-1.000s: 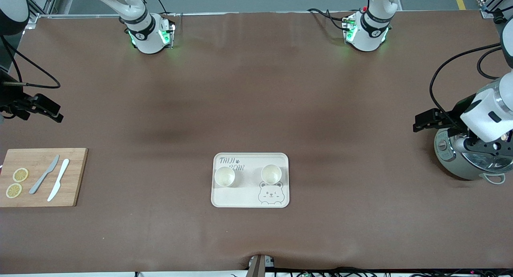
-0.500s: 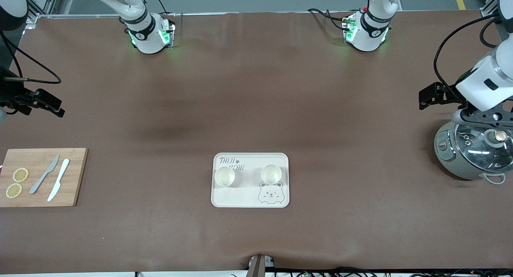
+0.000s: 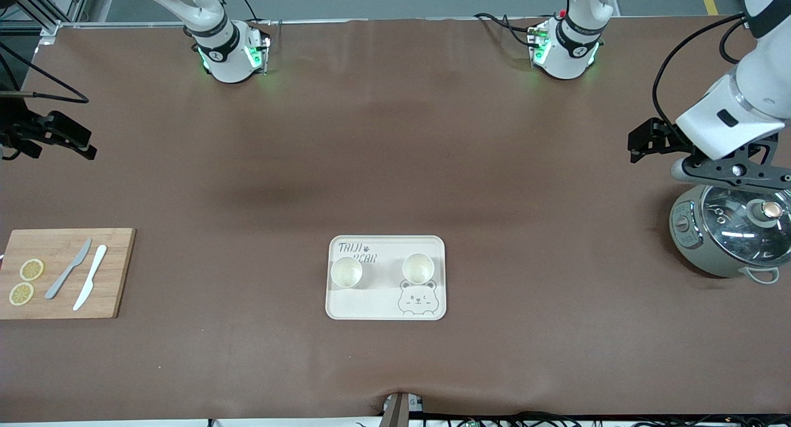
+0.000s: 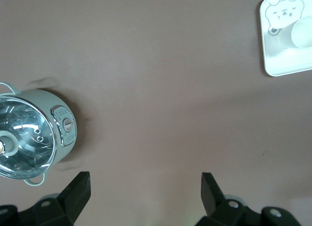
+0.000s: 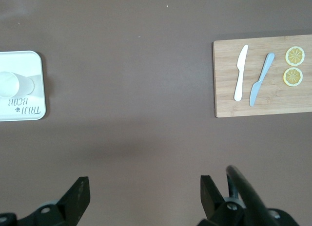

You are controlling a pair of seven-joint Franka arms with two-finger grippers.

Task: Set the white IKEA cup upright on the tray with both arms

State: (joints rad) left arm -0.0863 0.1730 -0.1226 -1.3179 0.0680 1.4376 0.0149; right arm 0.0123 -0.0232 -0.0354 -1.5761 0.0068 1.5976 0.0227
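Note:
The cream tray [image 3: 371, 304] with "TAIJI BEAR" lettering lies on the brown table, near the front camera. Two white cups stand upright on it, one [image 3: 346, 272] toward the right arm's end and one [image 3: 418, 268] toward the left arm's end. My left gripper [image 3: 642, 144] hangs open and empty in the air beside the pot, well away from the tray. My right gripper [image 3: 71, 141] hangs open and empty over the table edge at the right arm's end. The left wrist view shows my left gripper [image 4: 145, 179], a tray corner [image 4: 273, 65] and a cup [image 4: 302, 33]. The right wrist view shows my right gripper [image 5: 145, 182], the tray [image 5: 29, 97] and a cup [image 5: 12, 84].
A grey cooking pot with a glass lid [image 3: 732, 238] stands at the left arm's end and shows in the left wrist view [image 4: 29, 138]. A wooden cutting board [image 3: 117, 279] with two knives and two lemon slices lies at the right arm's end and shows in the right wrist view [image 5: 224, 75].
Both grippers have drawn up and toward the arms' bases. The left gripper has come off from over the pot's lid. The cups and tray have not moved.

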